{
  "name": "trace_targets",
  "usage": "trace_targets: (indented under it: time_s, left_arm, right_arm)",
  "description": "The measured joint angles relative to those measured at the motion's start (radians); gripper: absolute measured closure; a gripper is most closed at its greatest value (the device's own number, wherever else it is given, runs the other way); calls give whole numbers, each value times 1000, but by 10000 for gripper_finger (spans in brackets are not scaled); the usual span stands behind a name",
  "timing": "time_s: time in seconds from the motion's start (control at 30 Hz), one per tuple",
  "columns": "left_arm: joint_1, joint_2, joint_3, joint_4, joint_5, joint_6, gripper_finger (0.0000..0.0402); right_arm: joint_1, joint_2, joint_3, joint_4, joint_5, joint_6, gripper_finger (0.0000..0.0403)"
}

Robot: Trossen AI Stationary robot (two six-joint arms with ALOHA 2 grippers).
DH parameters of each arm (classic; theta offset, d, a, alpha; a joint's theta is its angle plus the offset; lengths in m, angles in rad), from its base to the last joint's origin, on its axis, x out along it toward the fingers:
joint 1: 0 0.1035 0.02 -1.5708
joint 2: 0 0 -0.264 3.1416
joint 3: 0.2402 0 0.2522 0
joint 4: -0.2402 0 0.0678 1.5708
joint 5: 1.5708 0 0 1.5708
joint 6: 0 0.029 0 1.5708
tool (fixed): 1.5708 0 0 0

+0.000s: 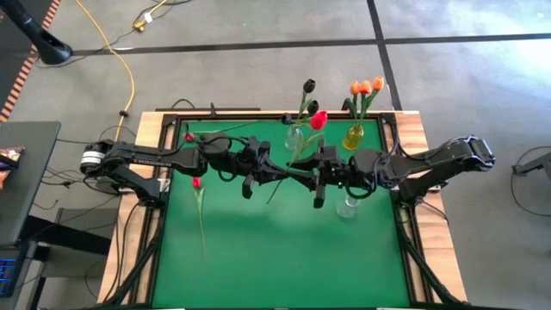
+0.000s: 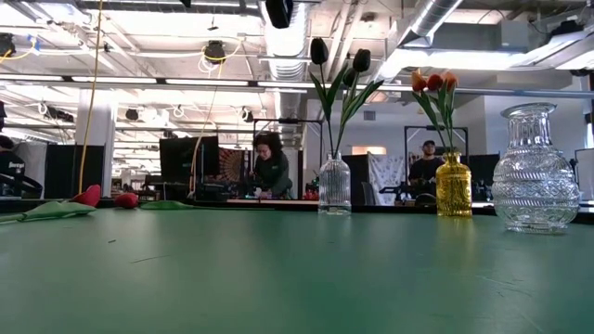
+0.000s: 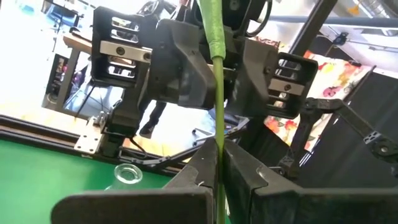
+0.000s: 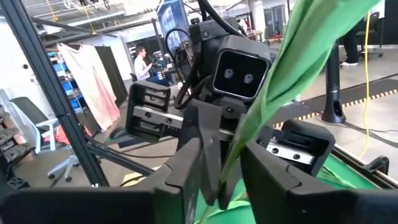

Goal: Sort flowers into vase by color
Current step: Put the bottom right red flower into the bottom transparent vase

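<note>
Above the middle of the green counter (image 1: 284, 250), both arms meet over one red tulip (image 1: 318, 120), just in front of the clear vase (image 1: 295, 138). The left gripper (image 3: 219, 163) is pressed together on the tulip's stem, which runs straight up between its fingers in the left wrist view. The right gripper (image 4: 222, 163) faces it from the other side, with the stem and a leaf passing between its fingers; whether they pinch the stem or only bracket it I cannot tell. The tulip's red head rises beside the clear vase, toward the yellow vase (image 1: 354, 136).

The clear vase holds three dark tulips (image 2: 318, 50). Right of it, the yellow vase holds orange tulips (image 1: 366, 86). A third, empty glass vase (image 1: 346, 207) stands in front of the yellow one, near the right arm.

Well left of the clear vase, more red tulips lie flat on the counter: one (image 1: 197, 183) under the left arm with its stem trailing toward the front edge, another (image 1: 188, 136) near the back edge.

People (image 2: 270, 165) sit at desks in the room beyond.
</note>
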Motion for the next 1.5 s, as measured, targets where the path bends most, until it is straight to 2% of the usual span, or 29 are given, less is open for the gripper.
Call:
trace_targets:
  time_s: [0.37,0.6,0.7,0.87,0.97,1.13,1.33,1.5]
  left_arm:
    - [0,0,0,-2,-1,-5,401]
    - [-1,0,0,-5,-3,0,399]
    - [-8,0,0,-8,-4,57,381]
    - [-9,-6,0,-17,-6,99,315]
    - [10,-18,1,-44,-2,91,275]
    - [60,-67,1,-194,32,39,230]
    - [107,-105,1,-403,30,14,217]
    - [104,-105,0,-446,17,14,217]
  right_arm:
    - [0,0,0,4,6,1,337]
    - [0,0,0,4,6,0,366]
    - [0,-1,0,1,6,-4,369]
    - [1,-43,0,-57,-3,-5,367]
    - [6,-101,0,-155,-3,0,368]
    - [42,-220,0,-421,-4,81,368]
    - [120,-365,0,-797,7,227,369]
    - [187,-452,0,-983,122,288,369]
